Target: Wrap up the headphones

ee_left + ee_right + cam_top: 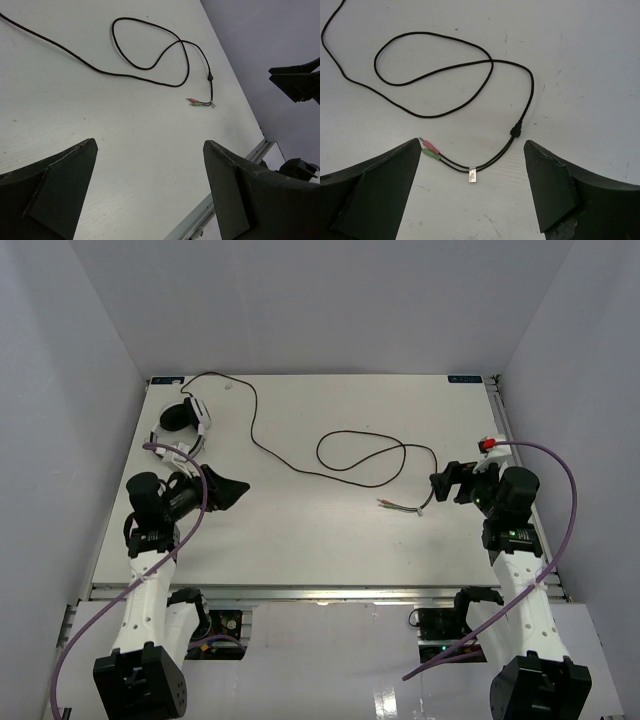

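— Where are the headphones (185,430)?
— Far left corner of the worktop (320,540), just behind the left gripper (225,492).
— And the cord (532,87)?
— It runs rightward and loops mid-worktop; its end lies just left of the right gripper (443,484).

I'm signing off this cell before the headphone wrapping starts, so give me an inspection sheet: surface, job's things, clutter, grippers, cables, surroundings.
Surface: white table, lightly scuffed.
Job's things: headphones at the far left; their cord lies unwrapped in loose loops across the table, ending in pink and green plugs.
Clutter: nothing seen.
Grippers: left gripper open, holding nothing, near the headphones; right gripper open, holding nothing, over the plug end.
Cables: left purple cable and right purple cable, one looping along each arm.
Surroundings: plain pale walls on three sides.
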You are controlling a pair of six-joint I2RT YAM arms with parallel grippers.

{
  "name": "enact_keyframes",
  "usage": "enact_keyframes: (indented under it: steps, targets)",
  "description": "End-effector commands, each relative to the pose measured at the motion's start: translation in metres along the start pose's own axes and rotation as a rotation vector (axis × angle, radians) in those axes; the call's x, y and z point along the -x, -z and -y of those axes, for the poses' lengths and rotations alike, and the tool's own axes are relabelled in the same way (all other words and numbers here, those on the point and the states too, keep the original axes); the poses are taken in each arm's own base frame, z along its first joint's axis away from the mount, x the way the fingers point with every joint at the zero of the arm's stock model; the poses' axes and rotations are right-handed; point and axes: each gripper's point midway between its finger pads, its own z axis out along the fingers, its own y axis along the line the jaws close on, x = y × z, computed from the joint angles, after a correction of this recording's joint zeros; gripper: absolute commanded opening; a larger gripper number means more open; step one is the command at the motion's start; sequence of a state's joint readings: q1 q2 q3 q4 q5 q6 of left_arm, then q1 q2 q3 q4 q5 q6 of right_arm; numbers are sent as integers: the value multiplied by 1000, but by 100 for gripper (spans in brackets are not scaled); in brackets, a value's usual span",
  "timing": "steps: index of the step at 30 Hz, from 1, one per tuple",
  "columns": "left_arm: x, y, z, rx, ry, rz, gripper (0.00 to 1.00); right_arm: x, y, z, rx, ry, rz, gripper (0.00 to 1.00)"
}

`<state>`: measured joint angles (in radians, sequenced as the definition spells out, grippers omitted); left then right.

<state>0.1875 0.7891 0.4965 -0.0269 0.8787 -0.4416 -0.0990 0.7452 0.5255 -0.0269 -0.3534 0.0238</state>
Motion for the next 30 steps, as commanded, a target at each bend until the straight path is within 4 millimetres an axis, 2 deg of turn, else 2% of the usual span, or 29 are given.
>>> enact_keyframes:
  steps: [1, 3, 4, 6, 8, 10, 12, 13, 14, 15, 16, 17, 19, 21, 23, 25, 28, 30]
  targets:
    - [0, 0, -4, 27, -2, -3, 98, 12, -1, -27, 174, 60, 41, 90]
    - [-1, -2, -10, 50, 21, -9, 98, 10, 2, -53, 385, 258, 55, 90]
    - [-1, -2, -12, 64, 31, -13, 98, 8, 9, -75, 552, 312, 60, 90]
    - [1, -1, -25, 142, 45, -9, 98, 2, 16, -100, 759, 283, 51, 90]
    - [5, 3, -44, 266, 58, 12, 97, -7, 8, -101, 785, 244, 2, 90]
    - [11, 12, -73, 436, 105, 46, 94, -21, -4, -88, 717, 235, -51, 90]
    - [8, 26, -103, 581, 257, 56, 90, -33, -12, -75, 646, 241, -105, 90]
    - [14, 33, -113, 618, 312, 69, 89, -30, -12, -75, 645, 243, -106, 90]
    - [18, 45, -132, 671, 386, 89, 86, -30, -11, -76, 651, 237, -110, 90]
    - [10, 47, -149, 710, 471, 54, 85, -26, -8, -79, 666, 229, -101, 90]
    - [25, 53, -159, 738, 505, 88, 84, -22, -7, -81, 673, 235, -90, 90]
    - [29, 55, -168, 762, 546, 99, 84, -18, -3, -84, 681, 244, -73, 90]
    - [30, 59, -196, 854, 679, 121, 84, -13, 0, -86, 679, 257, -55, 90]
    - [47, 62, -211, 926, 721, 149, 84, -7, 3, -87, 673, 276, -37, 90]
    - [44, 61, -246, 1045, 801, 115, 81, -4, 5, -88, 668, 284, -29, 90]
    - [61, 55, -260, 1082, 804, 93, 79, -1, 7, -89, 667, 292, -20, 90]
    - [61, 47, -294, 1185, 814, 35, 79, -1, 6, -89, 658, 301, -22, 90]
    - [79, 42, -304, 1205, 800, 68, 79, -2, 5, -87, 645, 306, -27, 90]
